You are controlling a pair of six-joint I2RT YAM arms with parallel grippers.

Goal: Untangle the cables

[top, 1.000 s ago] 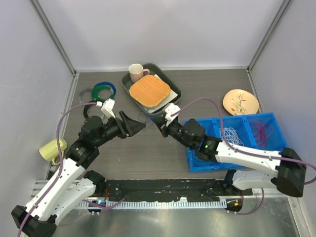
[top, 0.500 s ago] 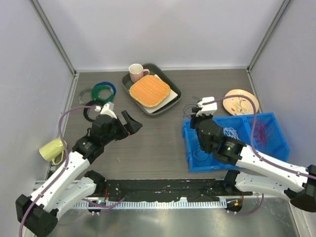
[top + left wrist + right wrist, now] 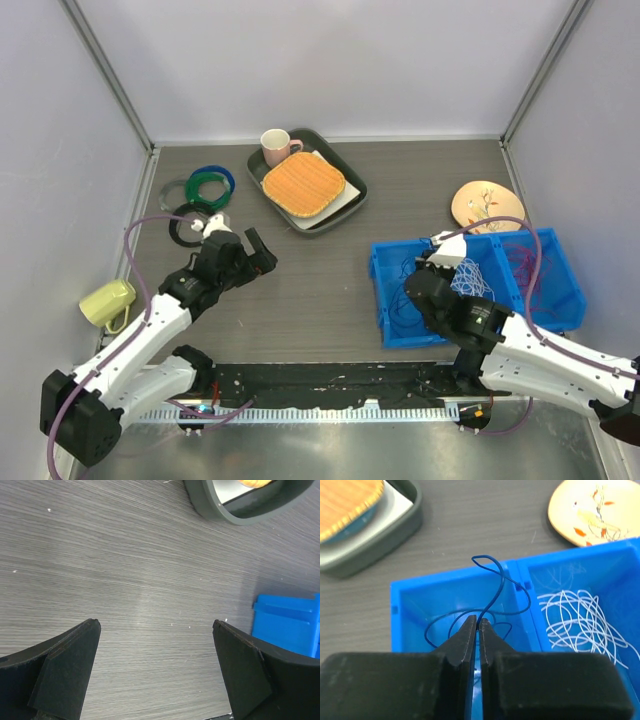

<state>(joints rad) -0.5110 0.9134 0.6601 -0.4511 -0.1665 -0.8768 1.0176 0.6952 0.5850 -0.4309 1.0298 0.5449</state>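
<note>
Right wrist view, blue cable [image 3: 496, 587] pinched in right claw [image 3: 479, 625]

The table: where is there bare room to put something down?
The widest bare patch lies between the left gripper, the tray and the blue bin. Another runs along the back, between tray and plate. The back-left corner is crowded with ring coils; the bin holds cables.

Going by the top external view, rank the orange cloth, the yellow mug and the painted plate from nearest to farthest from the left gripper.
1. Orange cloth, up and to the right of the left gripper.
2. Yellow mug, at the far left, back toward the arm bases.
3. Painted plate, across at the far right.
</note>
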